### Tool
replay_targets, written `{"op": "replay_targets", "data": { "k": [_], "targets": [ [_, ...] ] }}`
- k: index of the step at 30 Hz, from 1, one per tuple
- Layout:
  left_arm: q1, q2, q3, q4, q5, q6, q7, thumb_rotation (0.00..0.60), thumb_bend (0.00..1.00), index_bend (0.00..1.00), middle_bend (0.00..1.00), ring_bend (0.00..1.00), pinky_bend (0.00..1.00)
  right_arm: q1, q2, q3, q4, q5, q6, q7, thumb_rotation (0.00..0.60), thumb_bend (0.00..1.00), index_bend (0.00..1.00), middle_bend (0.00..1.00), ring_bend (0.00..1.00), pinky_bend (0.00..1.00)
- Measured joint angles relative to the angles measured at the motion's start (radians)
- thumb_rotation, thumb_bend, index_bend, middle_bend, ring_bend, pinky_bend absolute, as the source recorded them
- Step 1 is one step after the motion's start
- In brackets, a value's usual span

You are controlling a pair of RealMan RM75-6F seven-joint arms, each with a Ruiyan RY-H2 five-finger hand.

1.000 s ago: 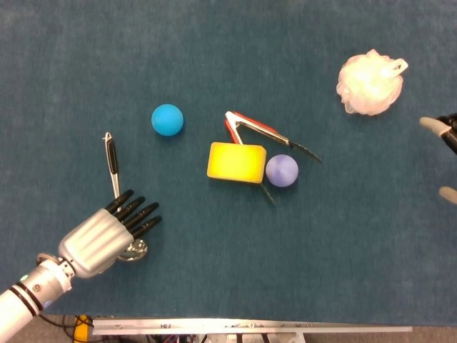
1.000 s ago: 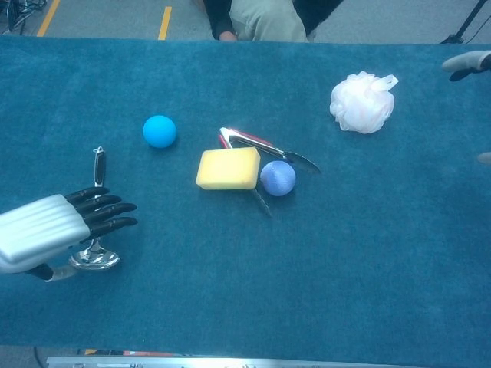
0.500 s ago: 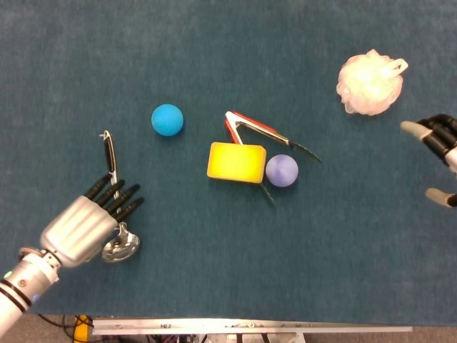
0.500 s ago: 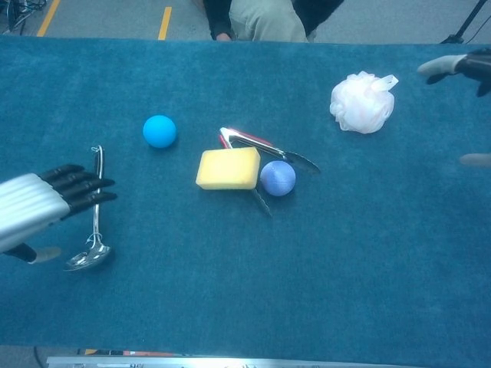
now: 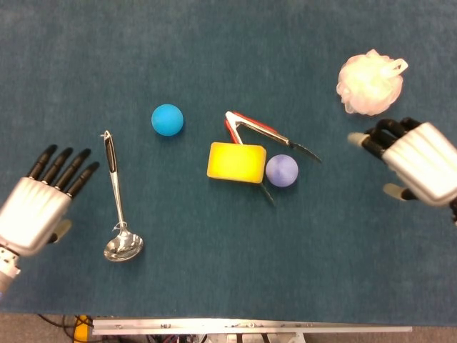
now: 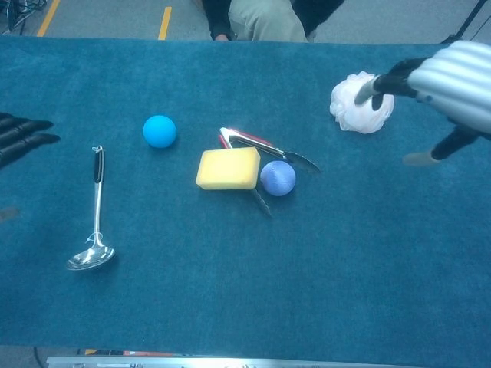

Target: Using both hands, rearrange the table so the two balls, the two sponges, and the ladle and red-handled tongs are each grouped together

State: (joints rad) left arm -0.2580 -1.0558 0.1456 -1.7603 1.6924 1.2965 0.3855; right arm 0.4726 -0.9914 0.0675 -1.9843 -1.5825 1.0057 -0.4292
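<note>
The steel ladle (image 5: 116,204) (image 6: 94,217) lies flat at the left, bowl toward the front edge. My left hand (image 5: 37,203) (image 6: 19,135) hovers left of it, fingers spread, holding nothing. A blue ball (image 5: 167,119) (image 6: 159,131) sits mid-left. The yellow sponge (image 5: 236,162) (image 6: 228,169) lies over the red-handled tongs (image 5: 263,131) (image 6: 261,145), with a purple ball (image 5: 282,171) (image 6: 278,178) touching its right side. The white mesh sponge (image 5: 369,83) (image 6: 360,103) sits far right. My right hand (image 5: 414,159) (image 6: 445,84) hangs empty and spread just in front of that mesh sponge.
The table (image 5: 214,43) is covered in blue-green carpet. Its front edge has a metal rail (image 5: 250,327). A seated person (image 6: 261,19) is behind the far edge.
My left hand let go of the ladle and drew back to the left; the ladle now lies flat. My right hand moved in from the right edge toward the mesh sponge.
</note>
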Motion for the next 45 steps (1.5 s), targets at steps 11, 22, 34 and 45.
{"op": "replay_targets", "data": {
  "k": [11,22,34,45],
  "targets": [
    [0.025,0.019,-0.002,0.029,0.026,0.032,-0.079,0.600,0.22,0.00,0.00,0.00,0.03,0.099,-0.103,0.053,-0.051,0.231,-0.083,-0.230,0.600,0.00,0.29,0.38,0.30,0.47],
    [0.027,0.034,0.005,0.011,0.060,0.024,-0.075,0.600,0.22,0.00,0.00,0.00,0.03,0.215,-0.267,0.063,-0.103,0.511,-0.054,-0.514,0.600,0.00,0.25,0.32,0.27,0.47],
    [0.053,0.042,0.026,-0.004,0.092,0.032,-0.055,0.600,0.22,0.00,0.00,0.00,0.03,0.427,-0.478,0.085,-0.109,0.888,0.080,-0.747,0.600,0.00,0.16,0.24,0.16,0.36],
    [0.068,0.039,0.036,0.006,0.098,0.027,-0.073,0.600,0.22,0.00,0.00,0.00,0.03,0.572,-0.664,0.085,0.061,1.021,0.172,-0.835,0.600,0.00,0.16,0.24,0.16,0.36]
  ]
}}
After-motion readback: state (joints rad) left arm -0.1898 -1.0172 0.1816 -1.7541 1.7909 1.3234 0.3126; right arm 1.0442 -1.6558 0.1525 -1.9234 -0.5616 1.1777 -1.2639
